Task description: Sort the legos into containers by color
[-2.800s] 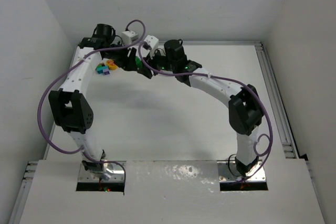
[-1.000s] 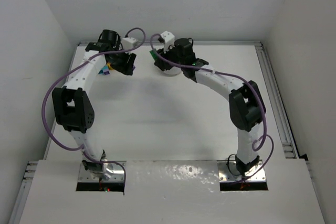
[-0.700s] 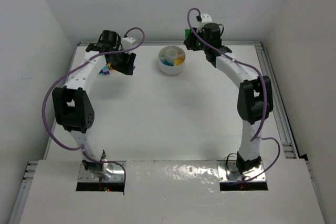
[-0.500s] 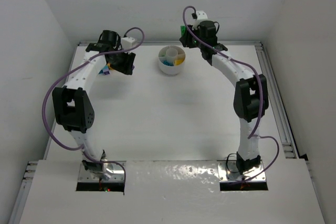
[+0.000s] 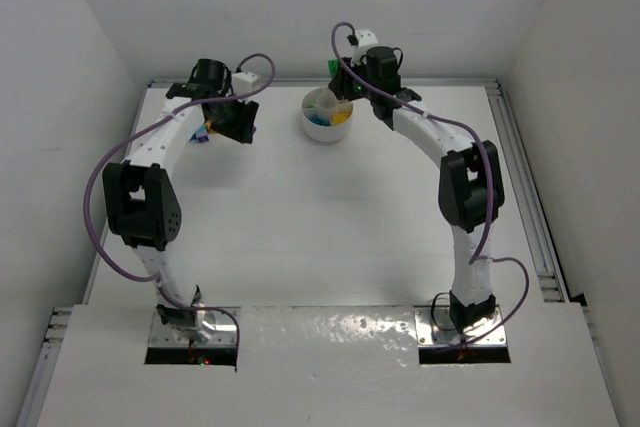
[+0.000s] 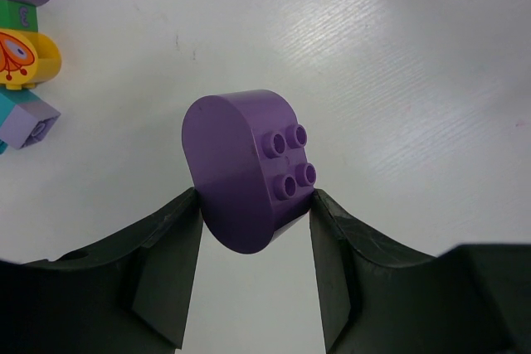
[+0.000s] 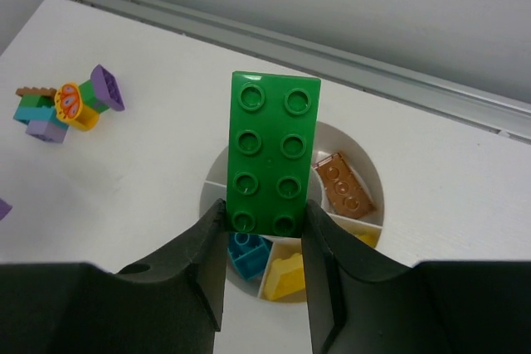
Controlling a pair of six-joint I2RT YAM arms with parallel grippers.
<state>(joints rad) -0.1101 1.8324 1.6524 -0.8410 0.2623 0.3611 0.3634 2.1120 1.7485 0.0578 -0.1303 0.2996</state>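
Left tool (image 6: 251, 213) is closed on a purple brick (image 6: 236, 163), one finger on each side of its lower part; the brick has one rounded side and a face with four studs turned toward the wrist camera. White worktop (image 5: 300, 217) lies behind it, and the pictures do not show whether the brick touches it. In the overhead view this tool sits at the far left of the worktop, just beside a small cluster of loose bricks (image 7: 66, 105). The cluster shows purple, green, teal, lilac and brown pieces, plus a yellow piece with an orange print, all touching or stacked. Right tool (image 7: 265, 221) is closed on the lower end of a long green brick (image 7: 270, 147) with two rows of four studs. The brick stands out ahead of the fingers, studs facing the wrist camera. Seen from that camera, the green brick overlaps the centre and left part of the round white dish (image 7: 336, 140); its height over the dish cannot be judged. The dish stands at the far middle of the worktop, well apart from the cluster, with the right tool on its far side in the overhead view. One dish section holds an orange-brown brick (image 7: 342, 184). The near sections hold a teal brick (image 7: 246, 256) and a yellow brick (image 7: 286, 275), with more yellow showing further right
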